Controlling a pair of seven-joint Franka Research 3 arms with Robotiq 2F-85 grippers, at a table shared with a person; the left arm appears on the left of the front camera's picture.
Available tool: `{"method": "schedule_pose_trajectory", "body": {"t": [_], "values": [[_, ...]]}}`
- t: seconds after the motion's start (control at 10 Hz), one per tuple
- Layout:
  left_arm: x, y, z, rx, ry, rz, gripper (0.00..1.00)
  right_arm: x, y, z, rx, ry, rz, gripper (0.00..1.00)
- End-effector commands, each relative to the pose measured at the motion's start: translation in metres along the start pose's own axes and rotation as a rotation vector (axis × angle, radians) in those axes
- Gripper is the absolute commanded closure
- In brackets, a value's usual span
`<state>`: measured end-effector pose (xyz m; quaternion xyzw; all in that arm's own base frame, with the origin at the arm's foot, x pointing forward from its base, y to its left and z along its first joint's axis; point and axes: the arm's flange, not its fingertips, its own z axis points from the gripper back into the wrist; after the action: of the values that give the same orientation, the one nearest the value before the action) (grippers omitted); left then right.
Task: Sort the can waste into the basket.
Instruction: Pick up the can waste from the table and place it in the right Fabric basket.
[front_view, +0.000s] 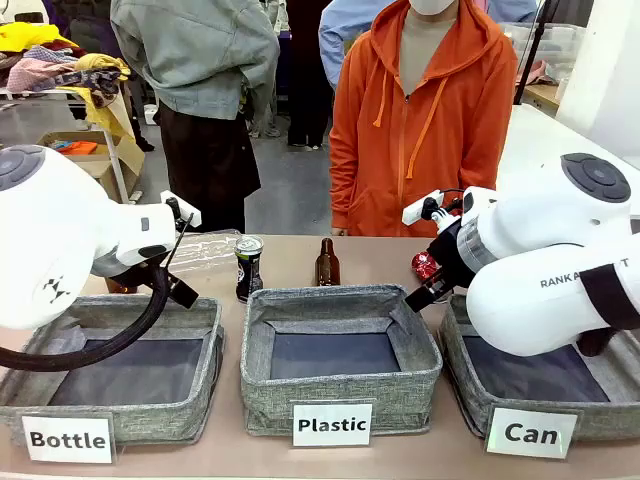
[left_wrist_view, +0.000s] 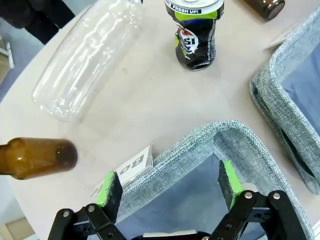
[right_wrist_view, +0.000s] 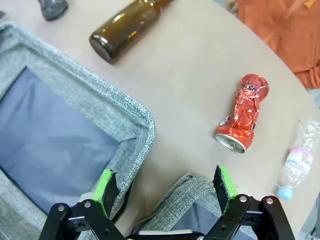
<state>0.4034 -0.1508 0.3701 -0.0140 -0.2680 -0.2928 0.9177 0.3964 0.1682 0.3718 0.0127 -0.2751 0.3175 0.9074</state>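
Our left gripper (left_wrist_view: 168, 179) and right gripper (right_wrist_view: 165, 177) both hang with jaws apart, empty. The red can (right_wrist_view: 243, 112) lies just beyond the Can basket (front_view: 610, 425) - likeliest first for the right gripper. The black can (left_wrist_view: 196, 35) stands just behind the left end of the middle basket (front_view: 400, 395).

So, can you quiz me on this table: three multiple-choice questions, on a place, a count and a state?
1. Where is the black can? A inside a basket; B on the table behind the grey baskets; C in the person's hand.
2. How many grey baskets? A two; B five; C three.
3. The red can is: A dented, lying on the table; B smooth and upright; C inside a basket.
Answers: B, it stands on bare tabletop; C, three labels show; A, it lies crumpled on its side.
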Motion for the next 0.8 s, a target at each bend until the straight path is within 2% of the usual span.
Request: {"method": "schedule_pose_trajectory", "body": {"t": [0.0,0.7], "values": [[0.0000,0.0000,0.0000,0.000,0.000,0.000,0.00,0.0000,0.0000,0.0000,0.000,0.000,0.000,0.00],[0.0000,0.0000,0.0000,0.000,0.000,0.000,0.00,0.0000,0.0000,0.0000,0.000,0.000,0.000,0.00]]}}
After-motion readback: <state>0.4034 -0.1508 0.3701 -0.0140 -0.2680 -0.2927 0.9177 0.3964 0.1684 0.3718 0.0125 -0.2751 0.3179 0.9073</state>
